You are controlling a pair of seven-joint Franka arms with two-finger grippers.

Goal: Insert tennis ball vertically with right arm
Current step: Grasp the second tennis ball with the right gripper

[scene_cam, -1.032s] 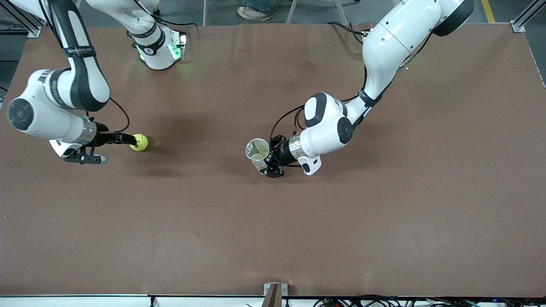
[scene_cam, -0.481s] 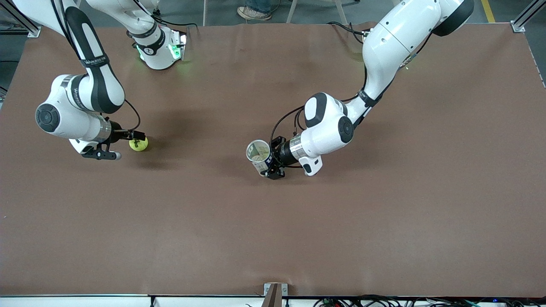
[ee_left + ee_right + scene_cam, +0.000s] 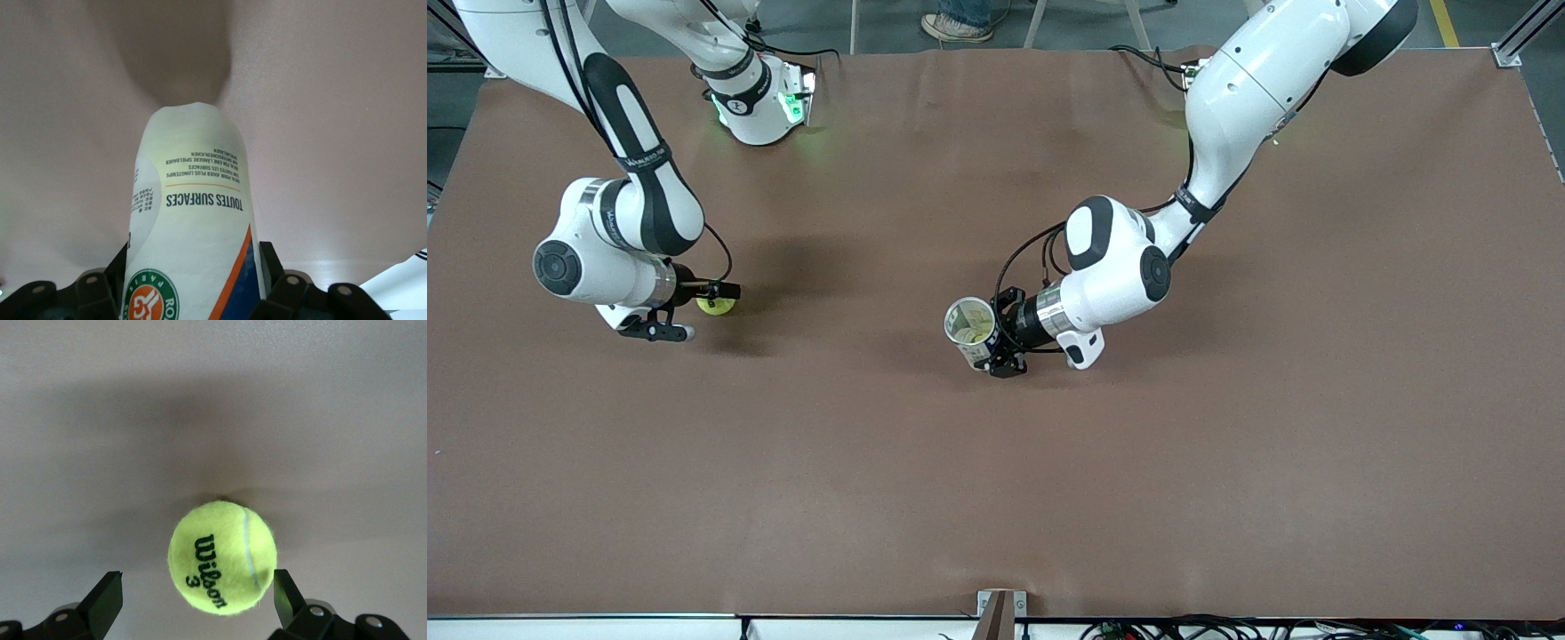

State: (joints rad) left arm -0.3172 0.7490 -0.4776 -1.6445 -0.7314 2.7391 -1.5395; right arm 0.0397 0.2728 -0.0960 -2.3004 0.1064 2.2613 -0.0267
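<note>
1. The right arm bends down from its base to the brown table (image 3: 1227, 462), its wrist low and pointing nearly straight down; the right gripper (image 3: 718, 298) sits at the tennis ball (image 3: 716, 306), toward the right arm's end of the table.
2. The right wrist view shows the yellow ball (image 3: 222, 557) resting on the table, fingers (image 3: 107, 600) spread wide on either side and not touching it.
3. The left arm reaches in from its base, forearm angled toward the table's middle; the left gripper (image 3: 996, 342) is clamped on the ball can (image 3: 971, 327), held with its open mouth facing up.
4. The left wrist view shows the can's printed label (image 3: 193, 220) between the jaws.
5. Ball and can stand well apart, with bare tabletop between them.
6. A broad stretch of table lies open nearer the front camera, out to its edge.
</note>
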